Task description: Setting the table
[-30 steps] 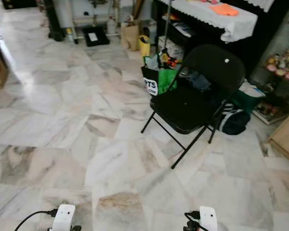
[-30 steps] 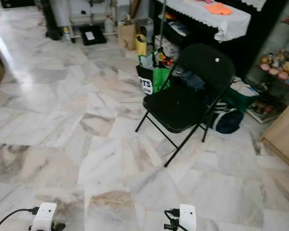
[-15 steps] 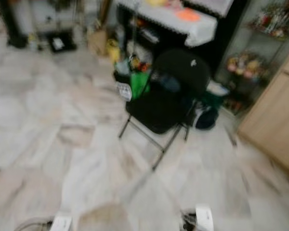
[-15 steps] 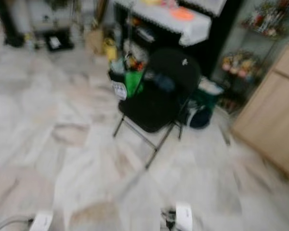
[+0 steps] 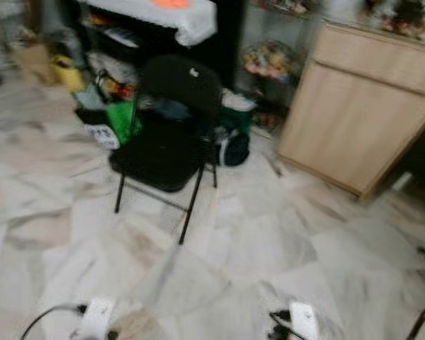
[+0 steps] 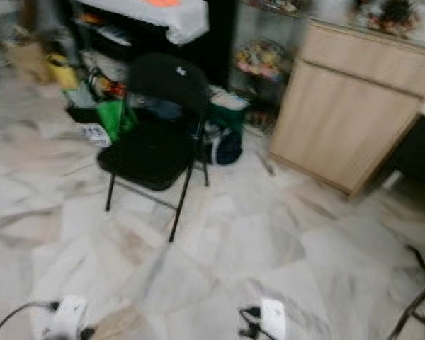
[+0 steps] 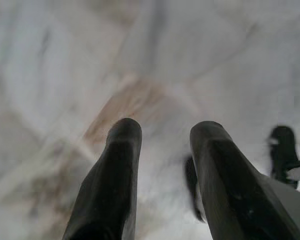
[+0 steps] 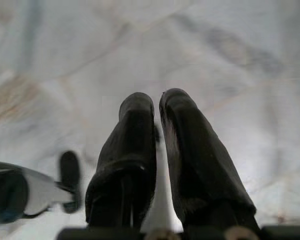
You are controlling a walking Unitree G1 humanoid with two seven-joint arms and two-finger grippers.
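Both arms hang low at the near edge of the scene, over a pale marble floor (image 5: 283,241), and the head views are blurred. The left gripper (image 7: 162,131) points down at the tiles with its fingers (image 7: 121,150) spread apart and holding nothing; the right gripper (image 8: 157,102) also points at the floor, its fingers (image 8: 135,125) pressed nearly together with nothing between them. Just left of the centre stands a black folding chair (image 5: 166,134), a green bag (image 5: 124,117) just beside it on the left and a dark bag (image 5: 234,145) just behind it. Further back is a dark worktop with a white cloth (image 5: 177,14). To the far right stands a light wooden cabinet (image 5: 361,113). No tableware can be made out
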